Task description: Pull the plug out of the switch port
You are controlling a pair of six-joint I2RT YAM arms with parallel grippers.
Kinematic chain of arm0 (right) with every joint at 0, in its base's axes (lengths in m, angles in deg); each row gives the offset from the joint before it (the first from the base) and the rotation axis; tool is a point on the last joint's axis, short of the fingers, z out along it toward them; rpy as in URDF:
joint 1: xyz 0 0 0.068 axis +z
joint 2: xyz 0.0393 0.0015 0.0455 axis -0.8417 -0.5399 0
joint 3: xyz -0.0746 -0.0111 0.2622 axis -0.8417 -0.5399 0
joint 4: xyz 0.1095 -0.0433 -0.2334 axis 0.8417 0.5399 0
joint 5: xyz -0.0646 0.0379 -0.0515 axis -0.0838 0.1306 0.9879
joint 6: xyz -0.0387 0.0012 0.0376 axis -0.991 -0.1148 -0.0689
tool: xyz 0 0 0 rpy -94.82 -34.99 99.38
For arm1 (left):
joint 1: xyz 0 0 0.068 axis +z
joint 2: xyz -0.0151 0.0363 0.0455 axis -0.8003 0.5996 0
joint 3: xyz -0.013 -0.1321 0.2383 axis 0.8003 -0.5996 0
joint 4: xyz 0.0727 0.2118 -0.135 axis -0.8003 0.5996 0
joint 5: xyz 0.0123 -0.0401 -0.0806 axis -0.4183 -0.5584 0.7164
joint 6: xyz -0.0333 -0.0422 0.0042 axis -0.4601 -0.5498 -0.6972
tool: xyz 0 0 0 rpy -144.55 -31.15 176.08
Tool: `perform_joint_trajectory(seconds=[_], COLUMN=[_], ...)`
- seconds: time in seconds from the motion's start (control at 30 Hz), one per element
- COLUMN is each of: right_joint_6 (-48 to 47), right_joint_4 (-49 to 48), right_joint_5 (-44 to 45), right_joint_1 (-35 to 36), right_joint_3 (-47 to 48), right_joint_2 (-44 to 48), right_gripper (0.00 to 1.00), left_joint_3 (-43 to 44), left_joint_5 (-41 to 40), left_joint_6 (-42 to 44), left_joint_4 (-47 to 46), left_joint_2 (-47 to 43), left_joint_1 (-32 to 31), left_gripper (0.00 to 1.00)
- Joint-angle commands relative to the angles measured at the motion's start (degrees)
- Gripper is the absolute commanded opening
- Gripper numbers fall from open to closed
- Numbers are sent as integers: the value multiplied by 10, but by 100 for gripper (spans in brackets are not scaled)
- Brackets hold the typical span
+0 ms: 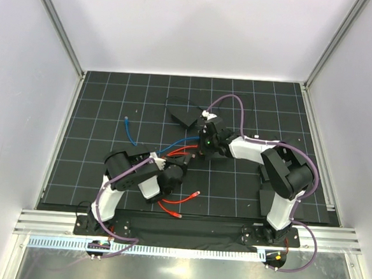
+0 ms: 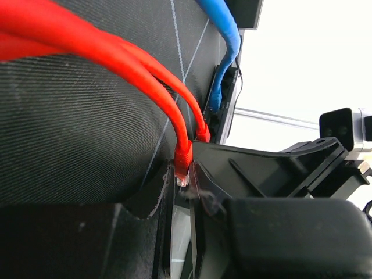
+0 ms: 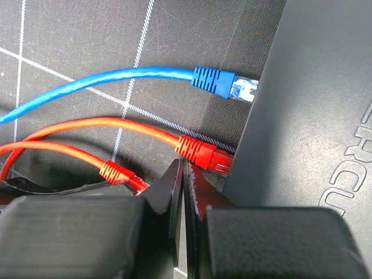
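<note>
The switch (image 3: 302, 104) is a dark slab lying flat on the mat, and its socket side faces three plugs. A blue plug (image 3: 215, 80) sits highest, a red plug (image 3: 200, 152) below it, and a second red plug (image 3: 116, 172) lowest. My right gripper (image 3: 185, 168) is shut just under the middle red plug, its tips touching with nothing visible between them. In the left wrist view my right gripper reaches in beside my left gripper (image 2: 185, 192), which is shut on a red plug (image 2: 183, 160). From above, the left gripper (image 1: 176, 172) and right gripper (image 1: 201, 152) nearly meet.
A black power brick (image 1: 184, 117) with a thin cord lies behind the grippers. Loose red cable ends (image 1: 197, 193) lie near the left arm, and a blue cable end (image 1: 127, 118) lies at the left. White walls enclose the gridded black mat (image 1: 259, 183).
</note>
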Motion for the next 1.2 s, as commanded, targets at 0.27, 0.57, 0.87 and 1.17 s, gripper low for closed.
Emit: perform_joint_trajectory(seconds=[0.27,0.57,0.87,1.17], right_joint_6=[-12,-12,-9,0], right_joint_4=[-85,-194,-161,-151], right_joint_5=[-61,59,120,99], right_joint_1=[-4,-4,-5,-5], right_joint_3=[-68,-212,-223,-217], right_joint_2=[74,270,299,293], right_gripper=[17,17,18,17], left_joint_3=[-20,32,174,299], left_joint_5=[6,-32,4,250], left_joint_6=[146,334,497,590], left_joint_4=[88,324,720,1002], left_joint_2=[-115,-326,-538,-570], left_joint_1=[-31,-67,8,337], left_gripper=[0,0,0,0])
